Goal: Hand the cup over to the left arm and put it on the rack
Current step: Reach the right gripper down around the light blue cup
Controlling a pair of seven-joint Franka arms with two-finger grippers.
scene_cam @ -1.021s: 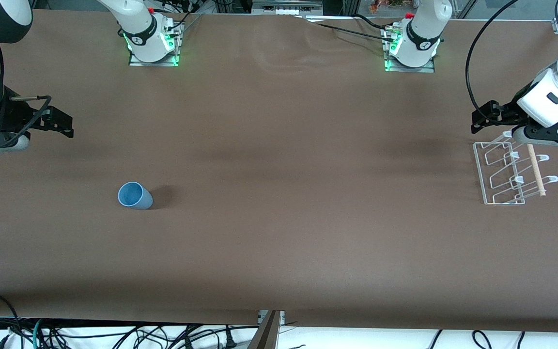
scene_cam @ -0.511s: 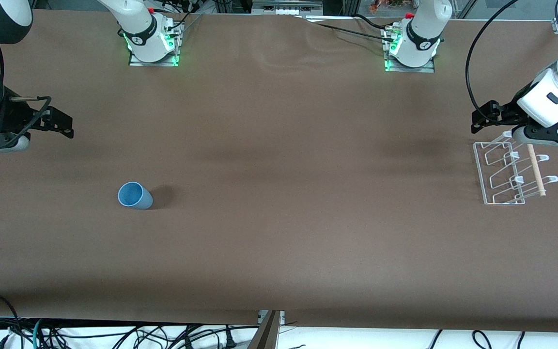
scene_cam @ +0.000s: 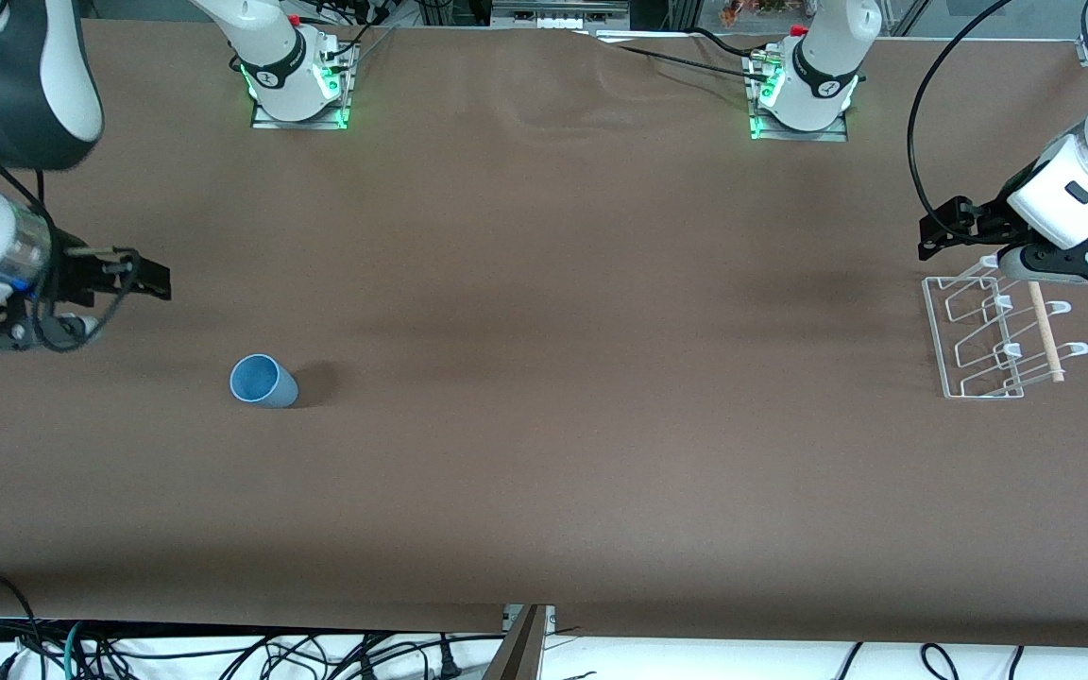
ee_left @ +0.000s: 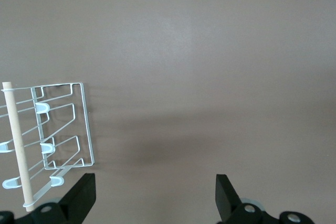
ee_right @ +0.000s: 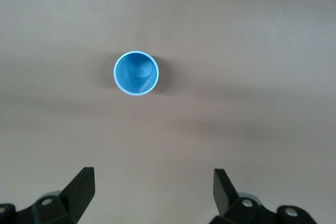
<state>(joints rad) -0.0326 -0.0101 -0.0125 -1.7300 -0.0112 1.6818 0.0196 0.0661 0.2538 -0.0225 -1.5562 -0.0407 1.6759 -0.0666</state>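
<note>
The light-blue cup (scene_cam: 263, 381) stands upright on the brown table toward the right arm's end, mouth up; the right wrist view looks straight down into the cup (ee_right: 136, 73). My right gripper (scene_cam: 149, 275) hovers over the table short of the cup, open and empty, as the right wrist view of this gripper (ee_right: 153, 184) also shows. The wire rack (scene_cam: 934, 335) with its wooden dowel sits at the left arm's end. My left gripper (scene_cam: 938, 229) hangs over the table just beside the rack (ee_left: 88, 124), and the left wrist view has it (ee_left: 155, 192) open, holding nothing.
Both arm bases (scene_cam: 298, 90) (scene_cam: 801, 99) stand along the table's edge farthest from the front camera. A black cable (scene_cam: 914, 142) loops from the left arm. Cables lie below the table's near edge.
My right arm has swung in and down toward the cup, its gripper now closer to it. The left arm, cup and rack have not moved.
</note>
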